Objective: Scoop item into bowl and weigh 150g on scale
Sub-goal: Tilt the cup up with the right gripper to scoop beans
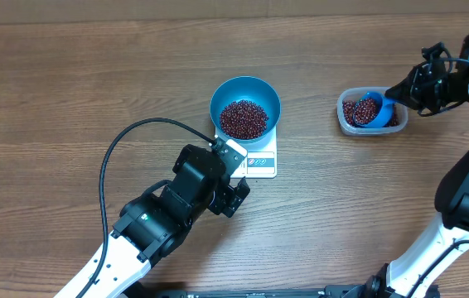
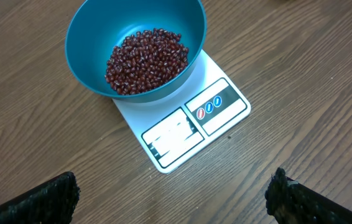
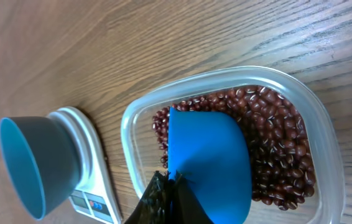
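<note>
The left claw point(image 2: 173, 194) hovers with its fingers spread wide and nothing between them. Just ahead of it sits the white scale point(image 2: 224, 79), display edge nearest the claw, and on the scale's far part stands the blue bowl point(image 2: 89, 31) holding a heap of red-brown beans point(image 2: 146, 59). The right claw point(image 3: 166, 198) is clamped on the handle of a small blue scoop point(image 3: 210, 158), which dips into the clear tub point(image 3: 132, 118) directly in front of it, among more beans
</note>
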